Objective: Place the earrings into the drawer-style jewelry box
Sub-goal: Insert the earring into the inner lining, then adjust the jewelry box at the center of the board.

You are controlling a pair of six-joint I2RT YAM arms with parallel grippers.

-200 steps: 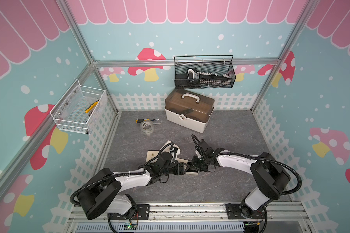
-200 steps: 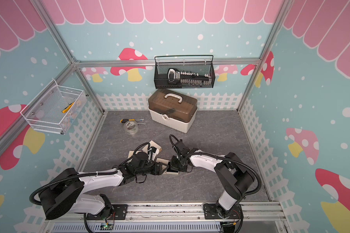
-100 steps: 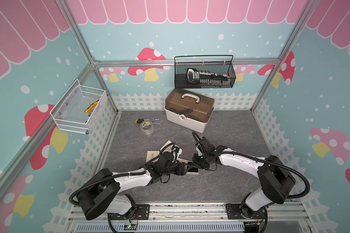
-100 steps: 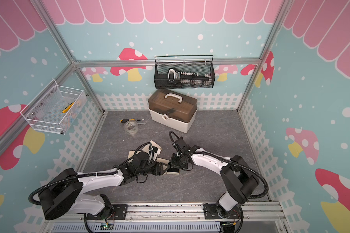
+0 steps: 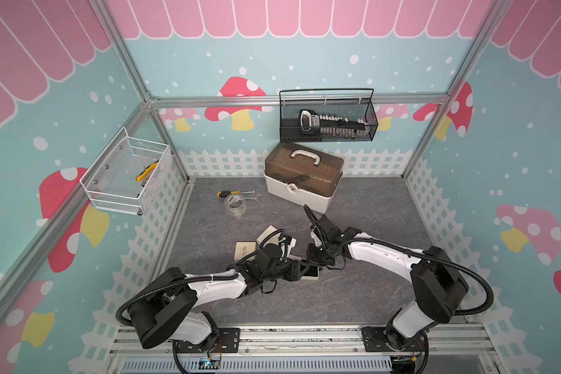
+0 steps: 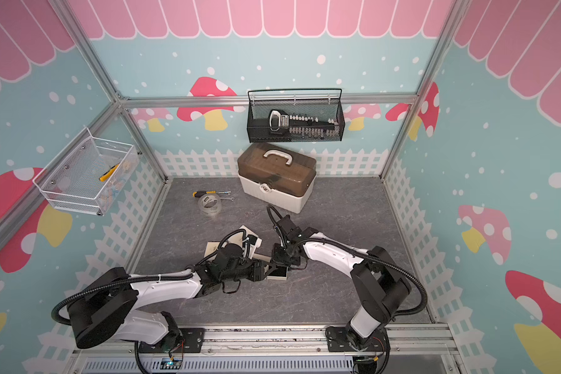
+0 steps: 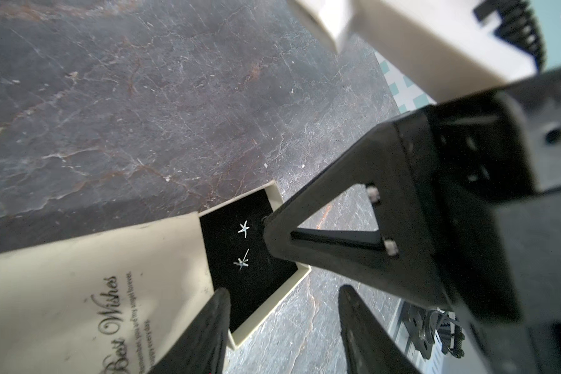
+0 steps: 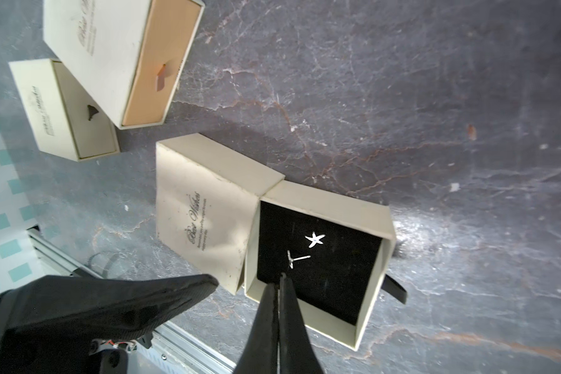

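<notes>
Two tiny silvery star-shaped stud earrings (image 8: 314,239) lie close together on the black lining of a pulled-out drawer (image 8: 324,200), part of a cream cardboard drawer-style jewelry box (image 8: 204,207) printed with script lettering. One stud lies flat. The other is tipped on its side with its pin showing.

In both top views the drawer (image 5: 317,275) sits at the lower centre of the frame, on the grey marbled tabletop (image 5: 370,200) where the two arms meet.

The right gripper (image 8: 280,281) has its jaws pressed together on nothing, tips just beside the tipped stud. The left gripper (image 7: 283,291) has its jaws apart, one finger (image 8: 127,301) alongside the box's sleeve.

Two more cream boxes (image 8: 88,48) lie near.
</notes>
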